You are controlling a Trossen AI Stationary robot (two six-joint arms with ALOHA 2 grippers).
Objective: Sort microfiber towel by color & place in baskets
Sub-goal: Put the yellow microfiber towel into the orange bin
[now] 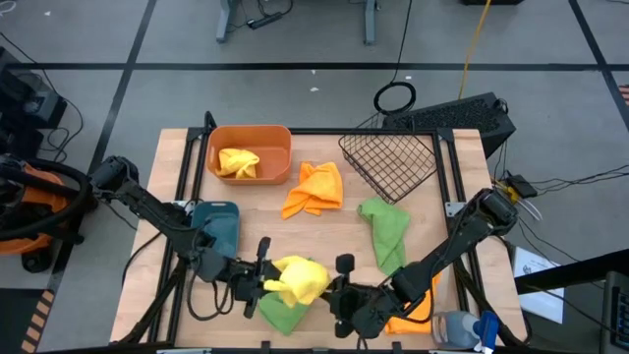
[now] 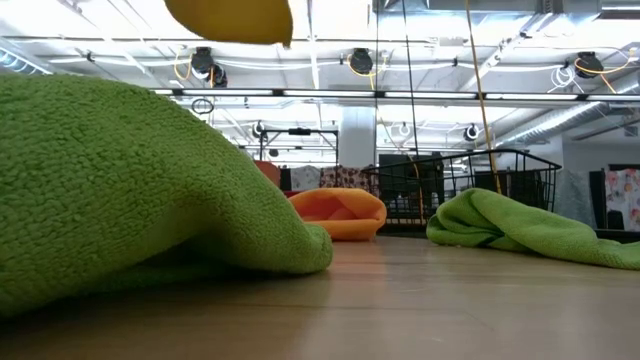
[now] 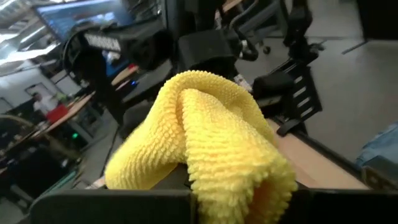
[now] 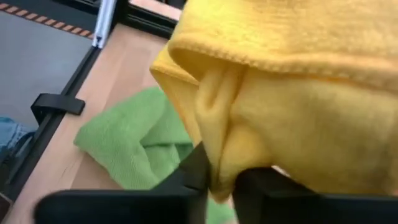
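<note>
A yellow towel (image 1: 297,278) hangs bunched above the table's near edge, between my two grippers. My left gripper (image 1: 263,282) is shut on its left side, and my right gripper (image 1: 332,292) is shut on its right side. Under it a green towel (image 1: 280,313) lies flat on the table. The orange tub (image 1: 251,152) at the far left holds another yellow towel (image 1: 238,162). The wire-mesh basket (image 1: 390,162) stands upright, turned at an angle, at the far right, and the teal tub (image 1: 216,224) at the left. An orange towel (image 1: 314,187) and a second green towel (image 1: 385,231) lie mid-table. My left gripper holds the yellow towel's left side, coming in level from the table's left. The bunched cloth (image 3: 205,137) drapes over the fingers and hides the place of contact. The towel is clear of the table; its lower end (image 2: 235,20) hangs well above the wood. My right gripper pinches a hanging fold of the yellow towel (image 4: 219,163) between its two fingers (image 4: 194,175). It comes from the table's right, slanting downward. The fold looks like several layers. The rest of the towel bulges above the fingers.
Another orange towel (image 1: 415,310) lies under my right arm near the front right corner, beside a blue-capped spray bottle (image 1: 462,327). Black frame rails (image 1: 187,187) run along the table's left and right sides.
</note>
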